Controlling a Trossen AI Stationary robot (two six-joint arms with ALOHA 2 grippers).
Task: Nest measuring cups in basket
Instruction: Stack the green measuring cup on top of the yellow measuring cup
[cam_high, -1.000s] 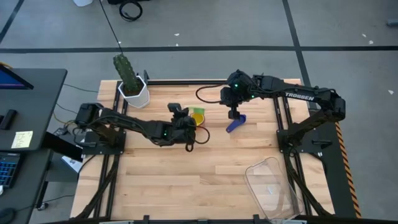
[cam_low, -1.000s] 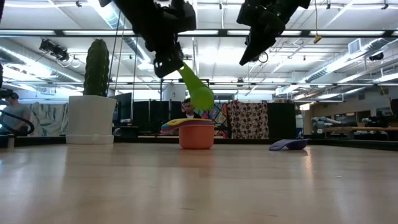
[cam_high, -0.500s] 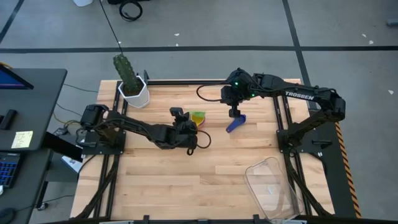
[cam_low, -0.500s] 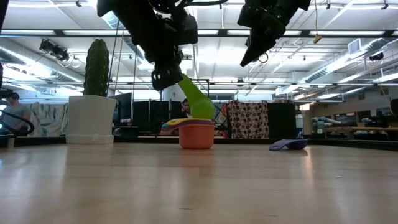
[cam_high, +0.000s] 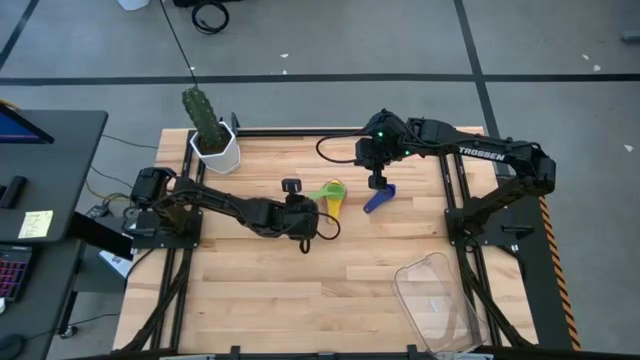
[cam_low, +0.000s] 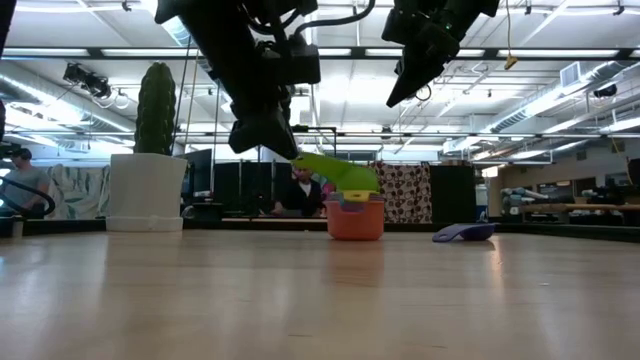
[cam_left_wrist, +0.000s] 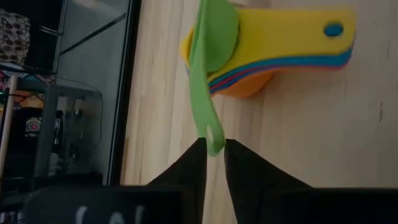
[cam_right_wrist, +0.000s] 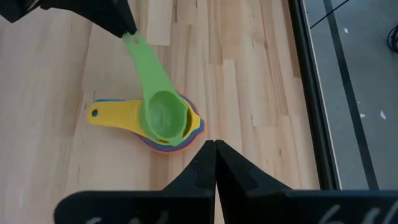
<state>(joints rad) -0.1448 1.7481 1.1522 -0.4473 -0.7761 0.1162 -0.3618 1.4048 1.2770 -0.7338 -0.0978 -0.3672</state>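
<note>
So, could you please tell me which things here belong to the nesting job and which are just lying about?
Job:
- green cup, at the left gripper
- stack of cups
- dark blue cup

Lying about:
- clear basket
- cactus pot

The left arm is reaching low across the table's middle, its left hand (cam_high: 297, 203) raised off the wood with fingers slightly parted. The right arm is stretching in from the far right, its right hand (cam_high: 376, 183) hanging raised, fingers pressed together.
</note>
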